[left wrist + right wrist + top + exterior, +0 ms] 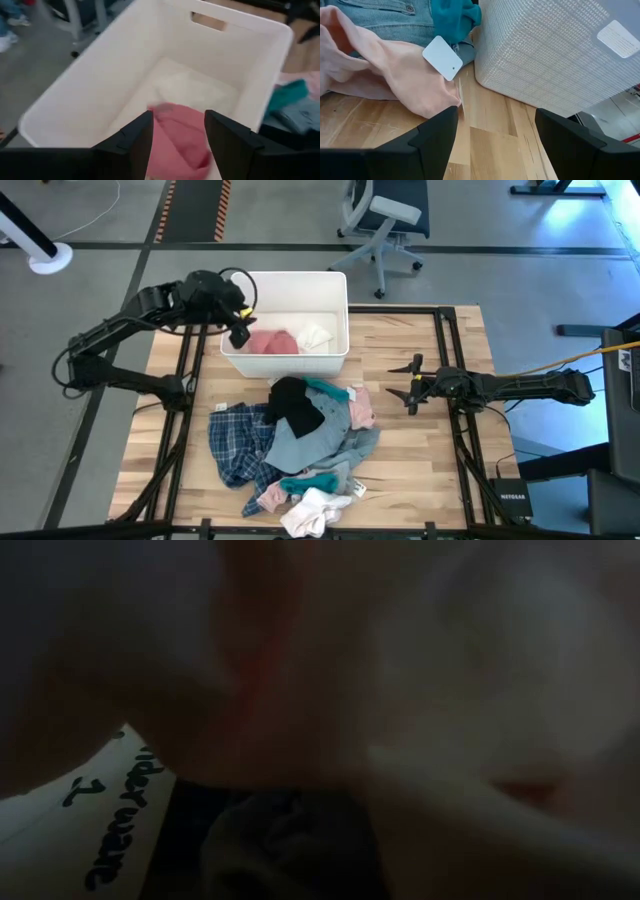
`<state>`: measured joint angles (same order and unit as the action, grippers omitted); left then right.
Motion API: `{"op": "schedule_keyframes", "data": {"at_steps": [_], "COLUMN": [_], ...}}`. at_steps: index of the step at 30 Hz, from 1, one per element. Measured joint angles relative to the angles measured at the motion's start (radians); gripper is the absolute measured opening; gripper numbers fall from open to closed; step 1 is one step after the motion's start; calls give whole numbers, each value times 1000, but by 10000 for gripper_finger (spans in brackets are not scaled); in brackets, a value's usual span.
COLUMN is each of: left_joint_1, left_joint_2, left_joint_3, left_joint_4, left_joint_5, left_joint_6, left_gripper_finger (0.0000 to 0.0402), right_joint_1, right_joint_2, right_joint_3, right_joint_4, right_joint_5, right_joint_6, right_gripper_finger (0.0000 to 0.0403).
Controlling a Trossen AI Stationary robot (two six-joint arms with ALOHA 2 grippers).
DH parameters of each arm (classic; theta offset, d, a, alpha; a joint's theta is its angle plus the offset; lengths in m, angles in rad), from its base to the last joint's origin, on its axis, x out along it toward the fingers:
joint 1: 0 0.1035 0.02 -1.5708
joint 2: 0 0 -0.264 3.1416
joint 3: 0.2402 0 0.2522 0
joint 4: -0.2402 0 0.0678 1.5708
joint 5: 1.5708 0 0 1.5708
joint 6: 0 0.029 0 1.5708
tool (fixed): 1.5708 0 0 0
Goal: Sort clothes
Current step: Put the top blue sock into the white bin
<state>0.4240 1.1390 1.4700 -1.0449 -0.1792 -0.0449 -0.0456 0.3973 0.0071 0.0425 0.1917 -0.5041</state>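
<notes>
A pile of clothes lies on the table: a blue-white plaid shirt [238, 442], a black piece [293, 406], a grey-blue piece [325, 442], a teal piece [312, 480], a pale pink piece [362, 406] and a white piece [314, 512]. A pink piece [270, 342] and a white piece [314, 335] lie in the white bin [336, 280]. My left gripper [240, 332] is open above the bin's left part, and the pink piece [182, 145] shows below, between its fingers. My right gripper [410, 383] is open and empty, right of the pile.
The bin [555, 55] stands at the table's far edge, just behind the pile. The right wrist view shows the pale pink piece [395, 75] with a white tag [442, 57] beside the bin's wall. The low view is dark, blocked by something close. An office chair [385, 220] stands beyond the table.
</notes>
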Motion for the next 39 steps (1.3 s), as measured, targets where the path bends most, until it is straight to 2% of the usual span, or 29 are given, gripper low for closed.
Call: {"op": "schedule_keyframes", "data": {"at_steps": [4, 8, 14, 19, 24, 28, 33, 39], "left_joint_1": [-17, -75, -169, -196, -225, -255, -267, -268], "left_joint_2": [-7, -39, -139, -222, -261, -260, -265, -273], "left_joint_3": [0, 0, -136, -258, -420, -577, -746, -837], "left_joint_4": [-17, -1, 375, 612, 856, 1036, 1196, 1274], "left_joint_5": [70, 74, 77, 78, 183, 199, 200, 199], "left_joint_6": [-18, -3, 160, 200, 235, 295, 349, 343], "left_gripper_finger": [173, 173, 165, 160, 159, 159, 159, 159], "right_joint_1": [0, 0, 0, 0, 0, 0, 0, 0], "right_joint_2": [0, 0, 0, 0, 0, 0, 0, 17], "right_joint_3": [0, 0, 0, 0, 0, 0, 0, 28], "right_joint_4": [0, -1, -1, -1, 20, 58, 110, 263], "right_joint_5": [0, 0, -1, -1, -1, -1, -1, -20], "right_joint_6": [2, 2, 2, 2, 24, 103, 130, 158], "right_gripper_finger": [286, 286, 286, 286, 286, 286, 286, 286]}}
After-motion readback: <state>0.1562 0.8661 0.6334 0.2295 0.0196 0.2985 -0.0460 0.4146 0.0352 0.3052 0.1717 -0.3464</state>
